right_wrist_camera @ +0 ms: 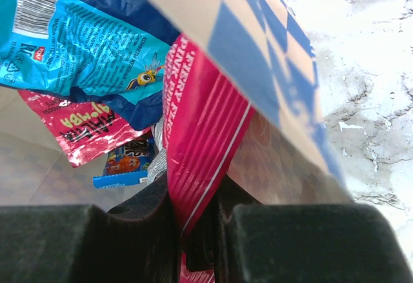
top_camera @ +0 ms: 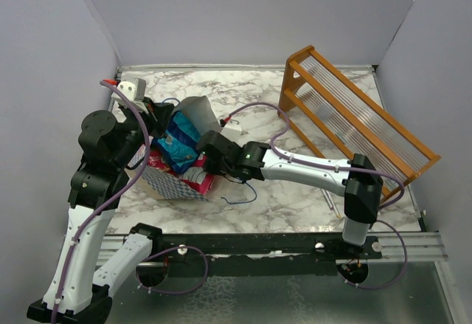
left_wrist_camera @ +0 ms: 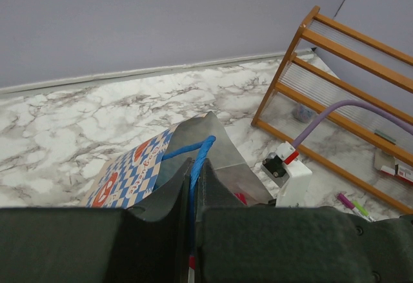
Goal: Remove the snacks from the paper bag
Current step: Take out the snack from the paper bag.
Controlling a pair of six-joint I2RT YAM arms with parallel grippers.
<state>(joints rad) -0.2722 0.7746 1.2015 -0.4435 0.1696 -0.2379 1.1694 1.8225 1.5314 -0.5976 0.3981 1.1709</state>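
The left fingers [left_wrist_camera: 164, 196] pinch the blue handle [left_wrist_camera: 200, 151] of the paper bag [left_wrist_camera: 135, 167], and the right fingers [right_wrist_camera: 147, 207] squeeze a pink snack [right_wrist_camera: 200, 135] at its mouth.

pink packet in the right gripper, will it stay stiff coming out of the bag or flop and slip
Likely floppy: the pink packet curves where the right gripper pinches its edge. Its glossy film looks slippery, so it may slide in the pinch. Wedged against the paper bag wall, it could drag the bag.
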